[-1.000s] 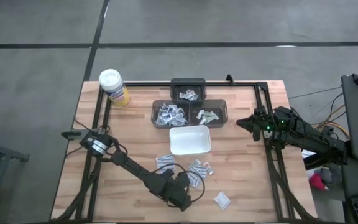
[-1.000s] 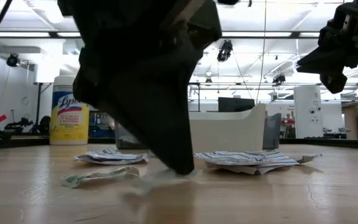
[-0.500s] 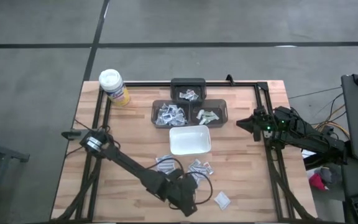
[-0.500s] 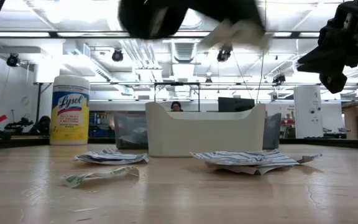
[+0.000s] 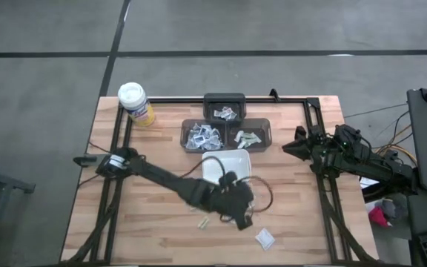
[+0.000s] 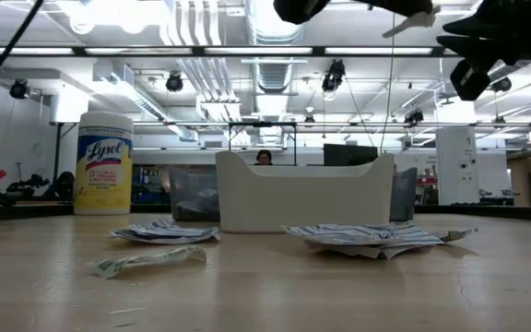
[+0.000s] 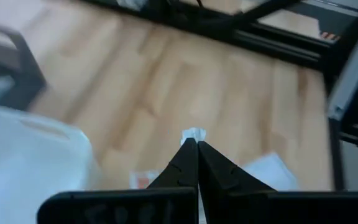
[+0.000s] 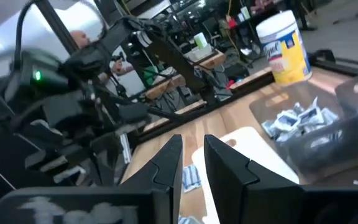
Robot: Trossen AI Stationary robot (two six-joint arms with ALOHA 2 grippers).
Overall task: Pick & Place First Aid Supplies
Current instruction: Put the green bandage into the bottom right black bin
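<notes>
White, a small packet (image 7: 193, 133) sits pinched in the left gripper (image 7: 196, 148) near the white tray (image 5: 217, 165); the wrist and low views show it. Right gripper (image 8: 192, 151): slightly spread.

Hidden under the left arm (image 5: 199, 194): most loose packets (image 5: 264, 238). Blurred, barely visible: packet (image 7: 193, 133) pinched at fingertips.

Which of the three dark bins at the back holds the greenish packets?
The right-hand bin of the front pair. Its packets look pale green, while the bin beside it and the one behind hold white-and-bluish ones.
</notes>
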